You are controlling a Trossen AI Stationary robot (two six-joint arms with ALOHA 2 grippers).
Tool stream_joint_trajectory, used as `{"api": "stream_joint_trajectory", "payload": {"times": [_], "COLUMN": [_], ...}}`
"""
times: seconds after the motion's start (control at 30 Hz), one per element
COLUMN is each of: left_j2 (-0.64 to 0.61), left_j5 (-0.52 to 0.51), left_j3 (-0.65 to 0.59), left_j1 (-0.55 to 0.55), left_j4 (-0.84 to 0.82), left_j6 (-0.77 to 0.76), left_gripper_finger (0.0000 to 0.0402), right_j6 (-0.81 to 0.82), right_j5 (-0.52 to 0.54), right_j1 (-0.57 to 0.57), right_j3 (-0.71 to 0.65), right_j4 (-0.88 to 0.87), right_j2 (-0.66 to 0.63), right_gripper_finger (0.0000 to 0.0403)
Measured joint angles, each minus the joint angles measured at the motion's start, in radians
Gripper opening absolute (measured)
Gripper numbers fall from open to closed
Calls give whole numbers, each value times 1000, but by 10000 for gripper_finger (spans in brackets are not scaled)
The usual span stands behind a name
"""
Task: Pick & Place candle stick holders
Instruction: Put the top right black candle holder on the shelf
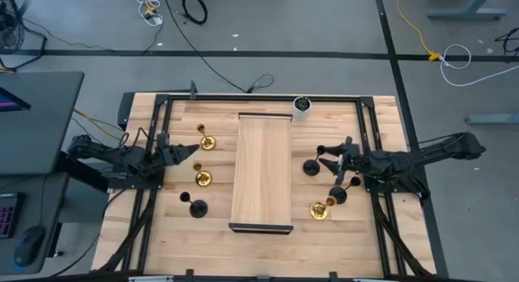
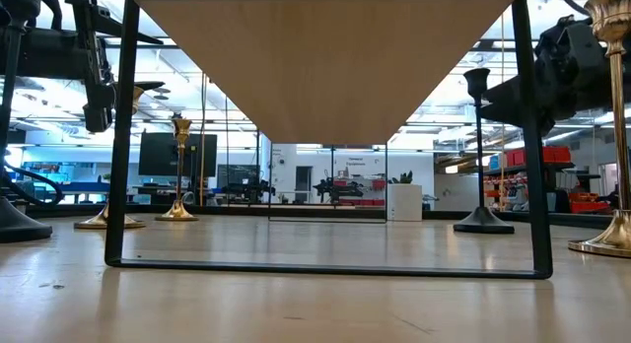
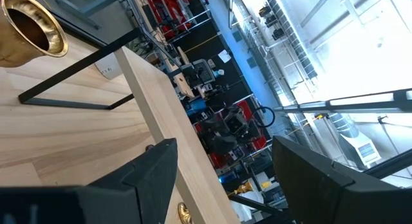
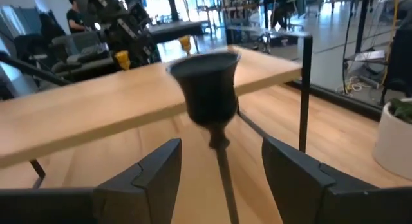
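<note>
- The right hand [image 1: 331, 162] hovers over the worktop [image 1: 357, 233] just right of the raised wooden shelf [image 1: 262, 173], its fingers [image 4: 145, 179] spread wide and holding nothing.
- A black candle stick holder [image 4: 209, 95] stands upright straight ahead of that hand, between the line of its fingers but beyond them; from above it sits at [image 1: 311, 167].
- Another black holder [image 1: 337, 194] and a brass holder [image 1: 319, 210] stand nearer the front on the right side.
- The left hand [image 1: 188, 149] waits left of the shelf with fingers [image 3: 151, 169] wide apart, empty, near a brass holder [image 1: 208, 142].
- A second brass holder [image 1: 201, 178] and a black one [image 1: 197, 207] stand on the left side.
- A small white pot [image 1: 302, 108] sits at the worktop's back edge.
</note>
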Motion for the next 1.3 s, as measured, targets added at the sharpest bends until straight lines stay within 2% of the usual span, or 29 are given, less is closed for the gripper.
{"api": "stream_joint_trajectory", "payload": {"times": [0.2, 0.77, 1.23, 1.3], "left_j2": [0, 0, 0, 0], "left_j5": [0, 0, -2, -29], "left_j3": [0, 0, 0, 0], "left_j1": [0, 0, 0, 0], "left_j4": [0, 0, 0, 0], "left_j6": [0, 0, 0, 0], "left_gripper_finger": [252, 252, 252, 252], "right_j6": [47, 46, 37, 26], "right_j5": [0, -7, -8, -8], "right_j1": [0, 0, 0, 0], "right_j3": [0, 0, 0, 0], "right_j4": [32, 261, 306, 306], "right_j2": [89, 332, 390, 390], "right_gripper_finger": [217, 217, 217, 217]}}
